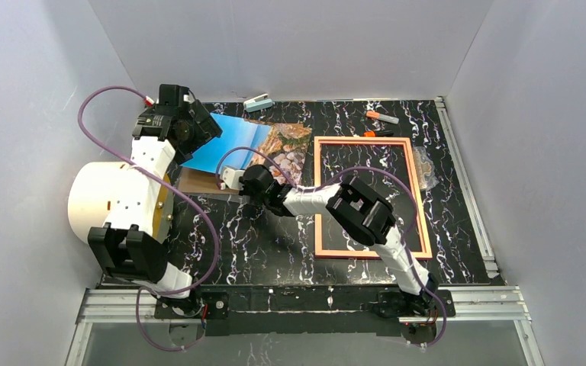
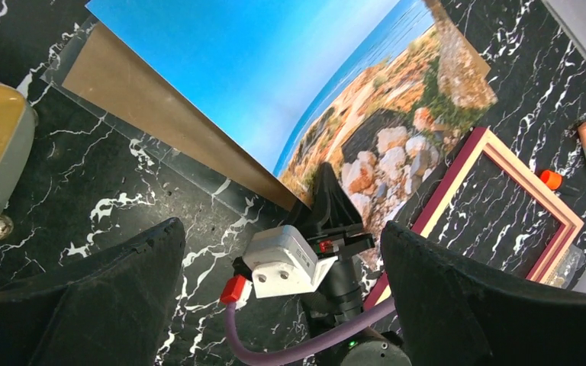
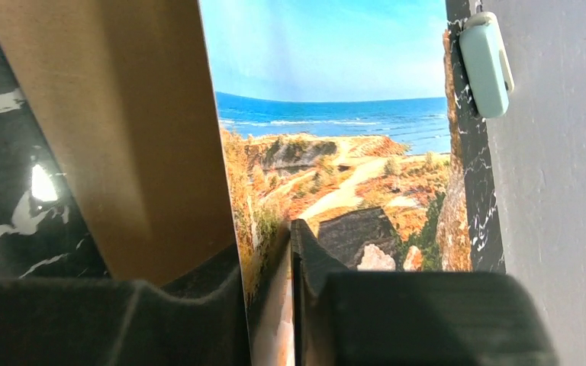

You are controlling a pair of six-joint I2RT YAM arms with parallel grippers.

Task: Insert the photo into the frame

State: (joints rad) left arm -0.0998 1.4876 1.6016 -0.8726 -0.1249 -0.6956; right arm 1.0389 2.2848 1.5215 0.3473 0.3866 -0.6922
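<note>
Both arms are bolted at the near edge of the bench [image 1: 259, 252]. The right arm climbs from its base and folds its elbow over the near left part of the frame [image 1: 363, 140]. From there its forearm runs left, low over the bench, to the near edge of the photo [image 1: 236, 141]. The right claw [image 3: 268, 244] has that edge in the narrow slot between its fingers, but I cannot tell whether it pinches the print. The left arm rises past a white drum [image 1: 114, 198] at the left wall and bends right. The left claw [image 2: 282, 232] hangs over the photo's far left corner with its fingers wide apart and nothing between them. The photo lies picture-side up at the far left centre, partly over a brown backing board [image 1: 198, 181], with its right edge just beside the frame's far left corner. The frame lies flat to the right, and dark bench shows through its opening. A strip of bench runs between the board and the near rail. A pale clip [image 1: 258, 102] and an orange-capped marker [image 1: 381, 117] lie along the far edge.
</note>
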